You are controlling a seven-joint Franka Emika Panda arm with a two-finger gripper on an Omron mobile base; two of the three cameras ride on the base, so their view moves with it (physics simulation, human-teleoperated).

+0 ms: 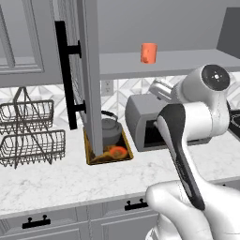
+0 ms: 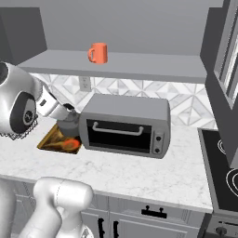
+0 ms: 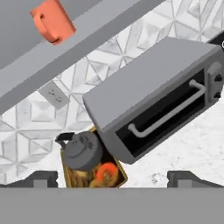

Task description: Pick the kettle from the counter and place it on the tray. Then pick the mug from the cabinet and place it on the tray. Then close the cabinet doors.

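Observation:
The dark grey kettle (image 1: 111, 131) (image 2: 69, 126) (image 3: 82, 151) sits on the golden-rimmed tray (image 1: 109, 161) (image 2: 48, 139) (image 3: 78, 178), on the white marble counter (image 1: 70, 183) (image 2: 139, 176) against the backsplash. Up on the shelf of the open cabinet (image 1: 178, 63) (image 2: 139, 65) stands the orange-red mug (image 1: 149, 53) (image 2: 98, 53) (image 3: 52, 22). One cabinet door (image 1: 91, 70) hangs open in front of the tray, another (image 2: 228, 69) at the right. My gripper (image 3: 113, 178) is open and holds nothing, hovering back from the kettle and well below the mug.
A grey toaster oven (image 1: 145, 122) (image 2: 125, 125) (image 3: 153, 105) stands right beside the tray. Two-tier wire baskets (image 1: 30, 133) sit at the left of the counter. A black stovetop (image 2: 223, 172) borders the counter on the right.

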